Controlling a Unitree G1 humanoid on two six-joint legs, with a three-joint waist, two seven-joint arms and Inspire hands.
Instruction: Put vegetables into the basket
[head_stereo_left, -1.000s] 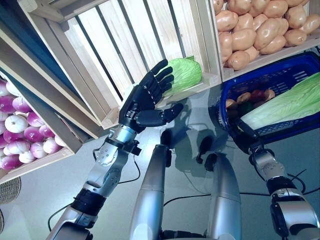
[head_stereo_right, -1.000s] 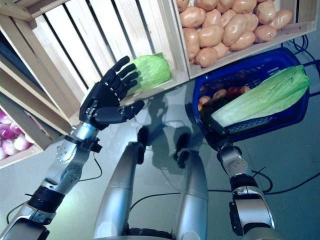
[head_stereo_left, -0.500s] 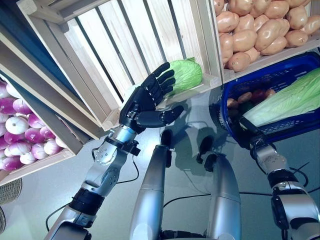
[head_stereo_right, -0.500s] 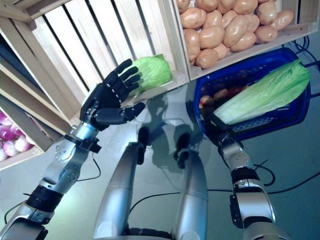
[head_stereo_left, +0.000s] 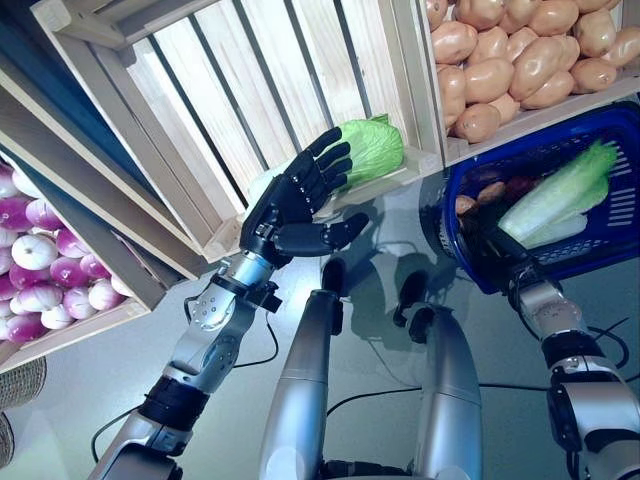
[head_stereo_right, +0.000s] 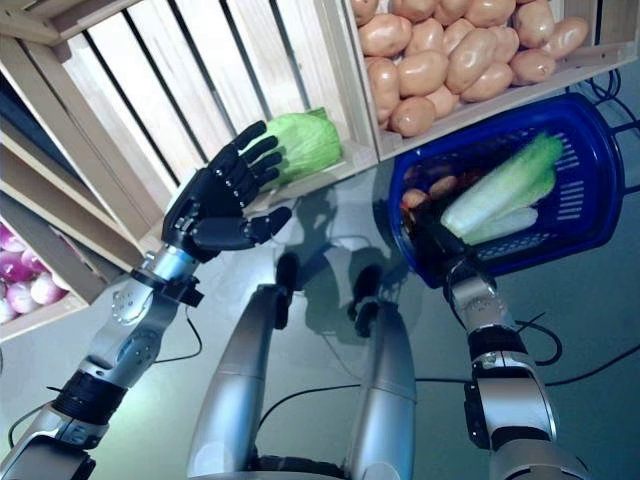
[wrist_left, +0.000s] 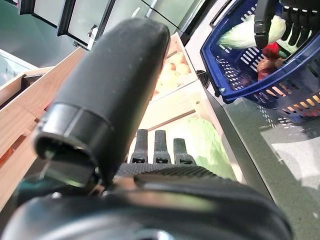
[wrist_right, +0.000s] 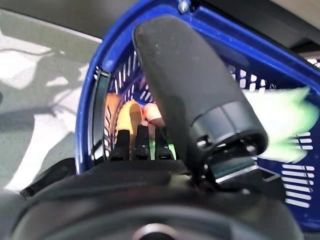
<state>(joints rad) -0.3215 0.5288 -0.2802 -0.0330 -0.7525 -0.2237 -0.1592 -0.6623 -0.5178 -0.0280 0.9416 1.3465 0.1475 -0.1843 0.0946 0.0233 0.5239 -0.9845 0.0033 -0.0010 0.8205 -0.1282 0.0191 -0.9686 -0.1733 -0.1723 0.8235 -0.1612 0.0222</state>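
My left hand is open in front of the slatted wooden crate, its fingers straight and right beside a round green cabbage that lies on the crate's lower edge. The blue plastic basket stands on the floor at the right. A long pale green cabbage lies in it over small red and orange vegetables. My right hand is open at the basket's near rim, fingers straight and pointing into the basket, apart from the long cabbage.
The wooden stand's crates rise close behind both hands, with the slatted crate wall just past my left hand. A crate edge overhangs the basket's far side. Grey floor lies open at the lower left.
The long cabbage has left my right hand's side and dropped from across the rim down into the basket. My left hand has edged slightly closer to the round cabbage.
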